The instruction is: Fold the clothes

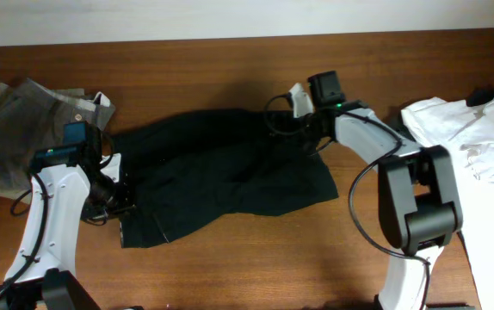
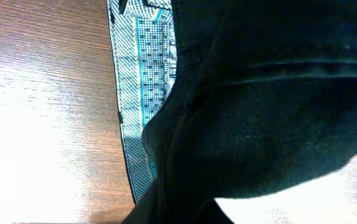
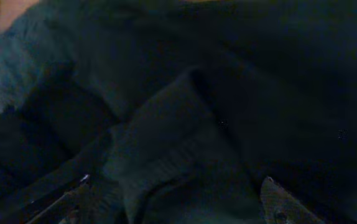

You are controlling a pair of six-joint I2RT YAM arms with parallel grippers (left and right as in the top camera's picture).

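Overhead: the black shorts (image 1: 230,172) lie mid-table (image 1: 230,69), their long axis running roughly from 9 to 3 o'clock. The left gripper (image 1: 114,200) sits at the 9 o'clock end and the right gripper (image 1: 303,129) at the upper edge, near 1 o'clock. Each arm is therefore nearest its own end of the garment. The grey-khaki shorts (image 1: 23,129) lie right beside its left end, at 10 o'clock, and the white shirt (image 1: 471,138) at 3 o'clock.

Left wrist: black cloth (image 2: 278,112) fills the view from 12 round to 6 o'clock, with a patterned waistband lining (image 2: 141,74) along its 9 o'clock side. This pincer grips the black cloth.

Right wrist: the fingertips (image 3: 73,199) stand wide apart at 7 and 5 o'clock. The right pincer (image 3: 175,199) is open astride a raised ridge of black fabric (image 3: 228,93), which runs on toward 12 o'clock.
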